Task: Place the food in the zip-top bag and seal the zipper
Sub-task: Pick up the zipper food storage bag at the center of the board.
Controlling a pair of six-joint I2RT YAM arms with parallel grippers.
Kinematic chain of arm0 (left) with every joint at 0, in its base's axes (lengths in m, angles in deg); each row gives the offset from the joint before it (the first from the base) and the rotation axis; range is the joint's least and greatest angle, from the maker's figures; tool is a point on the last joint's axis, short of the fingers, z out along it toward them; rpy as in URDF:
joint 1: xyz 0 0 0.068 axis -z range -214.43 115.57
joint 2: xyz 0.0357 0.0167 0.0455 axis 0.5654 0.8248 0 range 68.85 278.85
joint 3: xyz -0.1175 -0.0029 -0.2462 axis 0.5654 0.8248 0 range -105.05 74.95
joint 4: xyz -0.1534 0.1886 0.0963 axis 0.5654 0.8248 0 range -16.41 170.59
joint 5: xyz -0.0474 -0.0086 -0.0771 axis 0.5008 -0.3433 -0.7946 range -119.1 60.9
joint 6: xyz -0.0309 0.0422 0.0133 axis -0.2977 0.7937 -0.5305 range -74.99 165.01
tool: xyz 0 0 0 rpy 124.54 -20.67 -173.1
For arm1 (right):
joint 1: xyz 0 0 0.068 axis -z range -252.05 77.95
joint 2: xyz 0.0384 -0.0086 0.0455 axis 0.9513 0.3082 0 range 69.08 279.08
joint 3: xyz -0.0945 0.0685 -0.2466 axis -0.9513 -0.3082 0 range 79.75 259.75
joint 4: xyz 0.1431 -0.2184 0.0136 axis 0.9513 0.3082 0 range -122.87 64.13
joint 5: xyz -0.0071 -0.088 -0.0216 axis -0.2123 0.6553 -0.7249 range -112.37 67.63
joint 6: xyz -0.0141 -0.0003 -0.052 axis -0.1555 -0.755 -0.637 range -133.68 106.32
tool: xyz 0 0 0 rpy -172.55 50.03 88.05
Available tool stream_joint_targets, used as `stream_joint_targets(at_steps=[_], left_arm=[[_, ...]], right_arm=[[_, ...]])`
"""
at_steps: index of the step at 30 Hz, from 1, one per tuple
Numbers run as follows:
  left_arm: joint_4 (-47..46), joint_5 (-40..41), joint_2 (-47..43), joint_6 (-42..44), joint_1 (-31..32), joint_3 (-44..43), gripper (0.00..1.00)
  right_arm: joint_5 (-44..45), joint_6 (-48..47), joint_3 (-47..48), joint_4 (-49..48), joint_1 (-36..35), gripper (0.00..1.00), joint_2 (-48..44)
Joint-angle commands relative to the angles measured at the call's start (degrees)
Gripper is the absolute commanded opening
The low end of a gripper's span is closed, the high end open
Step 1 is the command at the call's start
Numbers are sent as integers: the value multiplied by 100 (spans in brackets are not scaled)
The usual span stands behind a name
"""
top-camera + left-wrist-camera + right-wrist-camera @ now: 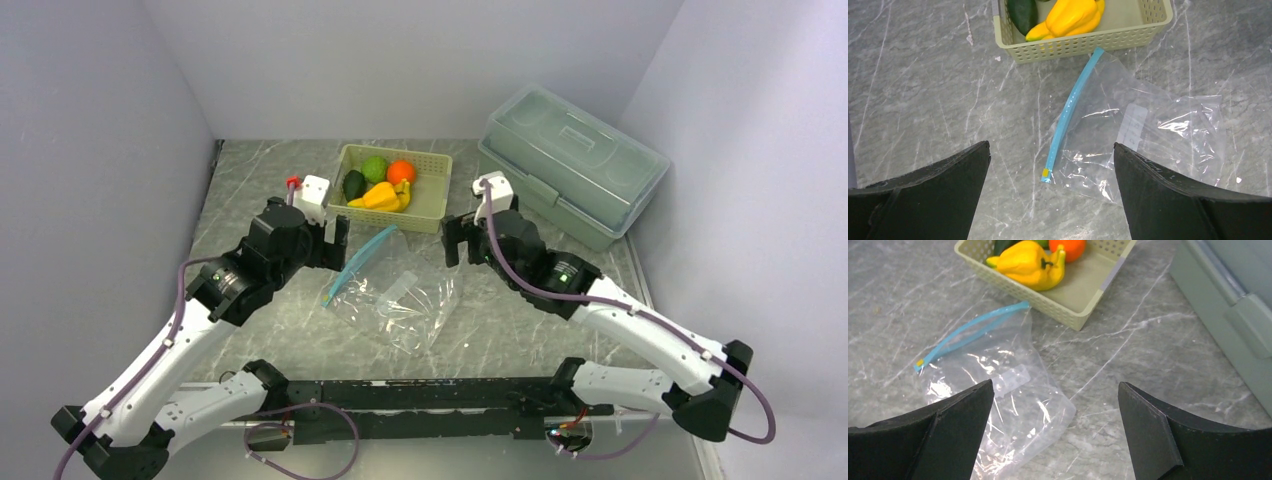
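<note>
Noting no progress: food (380,185) sits in basket (432,208) near counter's far edge; bag (400,305) empty mid-counter, zipper (358,262) seemingly unsealed; left gripper (337,240), right gripper (458,240) spread wide, empty.

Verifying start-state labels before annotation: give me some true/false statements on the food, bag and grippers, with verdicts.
1. All the food sits in the basket. True.
2. The zip-top bag holds the orange ball. False: the bag lies empty on the table; the ball is in the basket.
3. The left gripper and the right gripper are both open and hold nothing. True.
4. The lidded box stands open. False: its lid is shut.
5. One end of the zipper lies close to the basket. True.
</note>
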Motion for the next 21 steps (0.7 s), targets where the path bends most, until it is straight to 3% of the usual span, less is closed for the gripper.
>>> stream_joint_targets(at_steps=[1, 21], left_arm=[[-110, 201, -103, 0, 16, -116, 99], [-114, 366, -221, 13, 16, -84, 99]], right_arm=[[-460, 125, 287, -24, -13, 100, 258], [-1419, 453, 722, -291, -119, 95, 2245]])
